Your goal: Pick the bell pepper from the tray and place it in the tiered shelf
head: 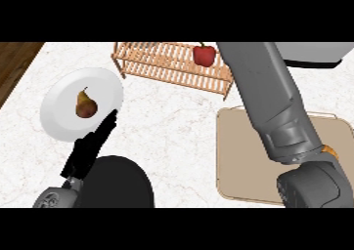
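I see the red bell pepper [204, 54] on the wooden tiered shelf [169, 66]; my right hand is out of view. My left hand [93, 146] rests straight-fingered beside the pear plate [64, 97].

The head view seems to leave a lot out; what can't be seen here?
- Right hand: out of view beyond the top edge, past its own forearm, which reaches up to the right of the bell pepper on the tiered shelf.
- Orange thing on the tray: mostly covered by that forearm.
- Grey object, top right: cut off by the edge.
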Tool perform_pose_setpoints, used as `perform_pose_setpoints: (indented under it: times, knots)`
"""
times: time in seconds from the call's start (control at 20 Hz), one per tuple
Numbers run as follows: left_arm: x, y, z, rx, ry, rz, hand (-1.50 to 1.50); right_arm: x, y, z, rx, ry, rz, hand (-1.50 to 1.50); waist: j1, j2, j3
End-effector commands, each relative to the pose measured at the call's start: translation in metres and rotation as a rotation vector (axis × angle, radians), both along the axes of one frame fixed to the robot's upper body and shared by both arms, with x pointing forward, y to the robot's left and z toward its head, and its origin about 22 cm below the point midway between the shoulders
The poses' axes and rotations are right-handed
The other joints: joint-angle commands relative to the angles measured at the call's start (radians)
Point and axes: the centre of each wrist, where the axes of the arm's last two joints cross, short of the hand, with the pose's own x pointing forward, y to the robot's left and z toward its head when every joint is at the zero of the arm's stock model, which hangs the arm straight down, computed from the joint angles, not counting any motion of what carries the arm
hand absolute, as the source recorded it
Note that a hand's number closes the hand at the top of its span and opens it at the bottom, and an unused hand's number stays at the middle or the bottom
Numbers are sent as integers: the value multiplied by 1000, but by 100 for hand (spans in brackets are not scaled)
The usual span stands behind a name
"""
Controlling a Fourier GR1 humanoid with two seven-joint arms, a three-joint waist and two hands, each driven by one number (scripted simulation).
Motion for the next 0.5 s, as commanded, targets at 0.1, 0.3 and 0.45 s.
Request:
perform_pose_setpoints:
  times: [0.1,0.3,0.45]
  knots:
    - [-4,11,-11,5,9,35,0,0,3,6,77,-241,-172,-150,-19,-8,-3]
    - [-5,10,-4,14,17,66,0,1,-11,-5,67,-340,-339,-150,-65,-24,-2]
    - [-12,36,0,3,33,106,0,1,-24,-3,78,-370,-432,-150,-105,-45,-2]
